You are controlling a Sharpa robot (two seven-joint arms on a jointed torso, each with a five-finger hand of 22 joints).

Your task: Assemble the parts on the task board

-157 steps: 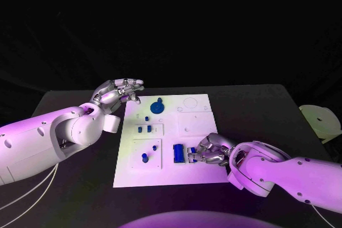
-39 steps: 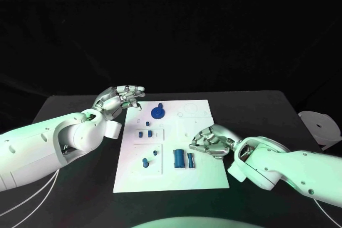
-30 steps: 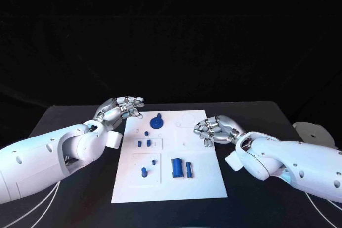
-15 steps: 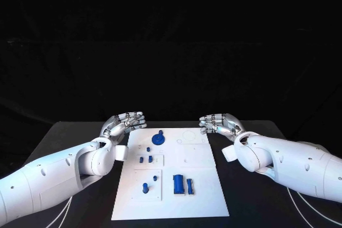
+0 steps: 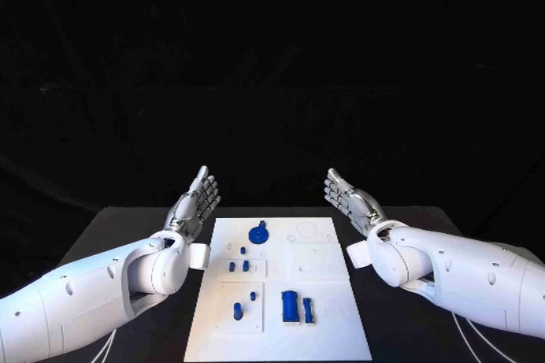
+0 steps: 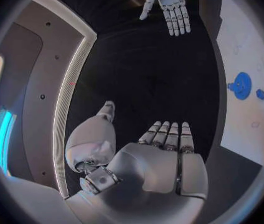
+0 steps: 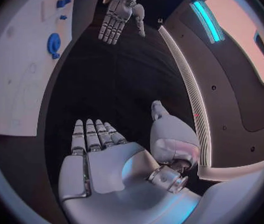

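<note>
The white task board (image 5: 329, 316) lies in the middle of the black table. On it sit a round blue disc part (image 5: 260, 235), two small blue pieces (image 5: 239, 266), a blue peg (image 5: 239, 309) and two upright blue blocks (image 5: 296, 307). My left hand (image 5: 195, 201) is raised beyond the board's far left corner, flat, fingers straight, holding nothing. My right hand (image 5: 349, 200) is raised beyond the far right corner, equally flat and holding nothing. The left wrist view shows my left palm (image 6: 160, 162), the right hand (image 6: 168, 6) and the board (image 6: 247, 59). The right wrist view shows my right palm (image 7: 101, 157), the left hand (image 7: 117, 16) and the disc (image 7: 53, 44).
The black table (image 5: 97, 237) extends on both sides of the board. The far side behind the hands is dark.
Both hands have gone from curled to flat with fingers straight, and have moved beyond the board's far end. The right hand earlier left the two blue blocks. The head camera has tilted up.
</note>
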